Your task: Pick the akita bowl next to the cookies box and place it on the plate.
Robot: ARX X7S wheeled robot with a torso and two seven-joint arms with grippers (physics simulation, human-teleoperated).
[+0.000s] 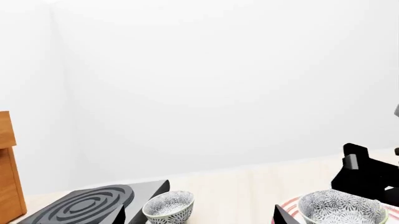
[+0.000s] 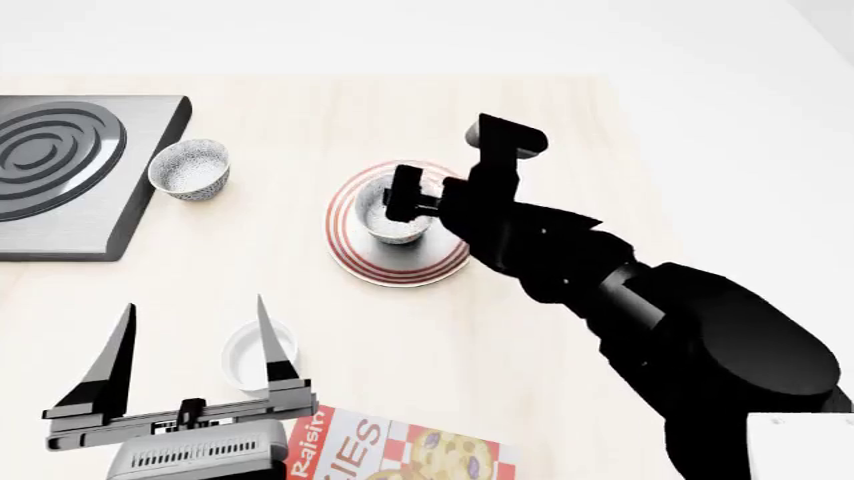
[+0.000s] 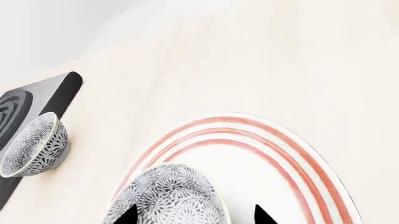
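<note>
Akita bowl (image 2: 398, 222) sits upright on the plate (image 2: 350, 240), roughly centred inside the red rings. Cookies box (image 2: 400, 452) lies at the near edge of the counter (image 2: 561, 120), well apart from the plate, only partly in the head view.

Right claw (image 2: 402, 198) is over the bowl, its fingers straddling the rim. In the right wrist view two dark fingertips (image 3: 264, 215) show on either side of the bowl wall, with pale plate visible between one tip and the bowl. Judgement: the claw looks released or nearly so, but contact on the far side is hidden; cannot tell for certain whether it grips.

Left claw (image 2: 200, 350) hangs spread wide and holds nothing, parked near the box corner, above a small plain white cup (image 2: 254, 358). Probably kept there to stay out of the right arm's path.

Second patterned bowl (image 2: 190, 168) stands just beside the stove (image 2: 80, 170), well apart from the plate. It is not the target, being far from the box.

Judgement on progress: bowl appears seated flat on the plate, so placement looks essentially done. What remains is a clean vertical lift of the right claw. Risk: a fingertip catching the rim and tipping or dragging the bowl off centre.
</note>
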